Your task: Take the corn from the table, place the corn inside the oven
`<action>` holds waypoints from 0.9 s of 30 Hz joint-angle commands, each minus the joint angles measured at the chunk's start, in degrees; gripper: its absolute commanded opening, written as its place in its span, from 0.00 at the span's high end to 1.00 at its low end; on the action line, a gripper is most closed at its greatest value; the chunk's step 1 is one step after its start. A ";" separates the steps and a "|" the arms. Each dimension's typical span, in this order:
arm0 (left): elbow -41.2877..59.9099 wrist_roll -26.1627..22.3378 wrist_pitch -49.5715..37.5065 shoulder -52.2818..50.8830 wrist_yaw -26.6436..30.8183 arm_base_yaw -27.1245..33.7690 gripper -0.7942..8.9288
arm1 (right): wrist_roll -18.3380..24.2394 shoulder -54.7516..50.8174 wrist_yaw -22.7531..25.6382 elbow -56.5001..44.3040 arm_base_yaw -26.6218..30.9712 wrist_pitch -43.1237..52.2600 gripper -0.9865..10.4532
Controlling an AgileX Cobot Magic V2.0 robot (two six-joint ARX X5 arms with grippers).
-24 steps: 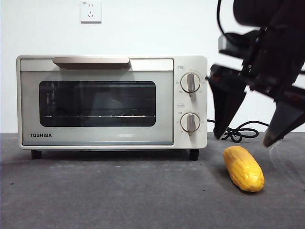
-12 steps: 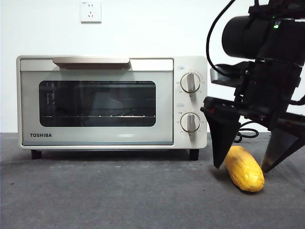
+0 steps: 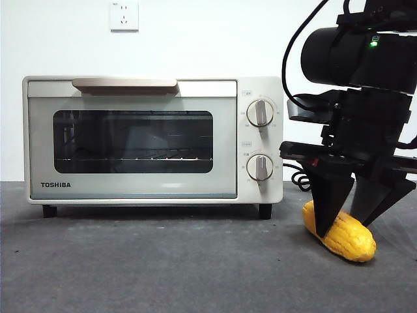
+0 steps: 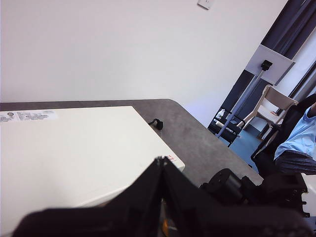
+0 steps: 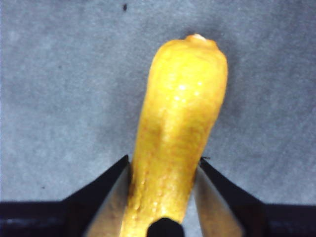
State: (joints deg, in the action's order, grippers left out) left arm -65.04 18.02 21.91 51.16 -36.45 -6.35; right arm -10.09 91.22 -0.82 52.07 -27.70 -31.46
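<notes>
The corn (image 3: 350,238) lies on the table (image 3: 163,267) just right of the oven (image 3: 130,140), whose glass door stands closed. My right gripper (image 3: 344,228) has come down from above and is shut on the corn, one jaw on each side of its middle. In the right wrist view the corn (image 5: 182,98) fills the space between the jaws of the right gripper (image 5: 164,159), its tip pointing away over the table (image 5: 49,74). My left gripper (image 4: 160,163) hangs shut above the oven's cream top (image 4: 64,158).
A black power cord (image 3: 296,176) trails behind the oven's right side. A wall socket (image 3: 124,16) sits high on the white wall. Past the table's edge (image 4: 197,133) stand a chair (image 4: 276,101) and a seated person (image 4: 301,138).
The right gripper dropped from above and behind the corn to straddle it, then shut its jaws on it. The corn shifted slightly to the right.
</notes>
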 commanded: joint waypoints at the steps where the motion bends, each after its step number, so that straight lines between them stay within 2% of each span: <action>1: -0.22 -0.70 -0.17 -0.04 -0.02 -0.13 0.92 | -0.39 0.04 0.96 0.20 -0.02 -0.81 0.92; 8: -0.22 -0.72 -1.49 0.61 0.04 -1.86 0.92 | -0.37 -4.44 4.59 0.28 -0.02 -2.93 0.92; 13: -0.44 -0.74 -2.32 2.69 0.48 -4.28 0.92 | -0.11 -11.34 7.63 0.28 -0.02 -6.32 0.92; 17: -0.44 -2.14 -2.80 5.07 1.11 -6.19 0.92 | -0.13 -17.84 7.98 0.28 -0.02 -7.48 0.92; 27: -0.44 -7.45 -2.23 12.68 12.72 -10.93 0.92 | -0.76 -32.59 7.89 0.35 -0.04 -8.59 0.92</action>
State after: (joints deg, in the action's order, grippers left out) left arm -65.28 12.53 19.77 63.35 -24.58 -16.97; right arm -10.11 59.22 7.07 52.34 -27.68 -39.88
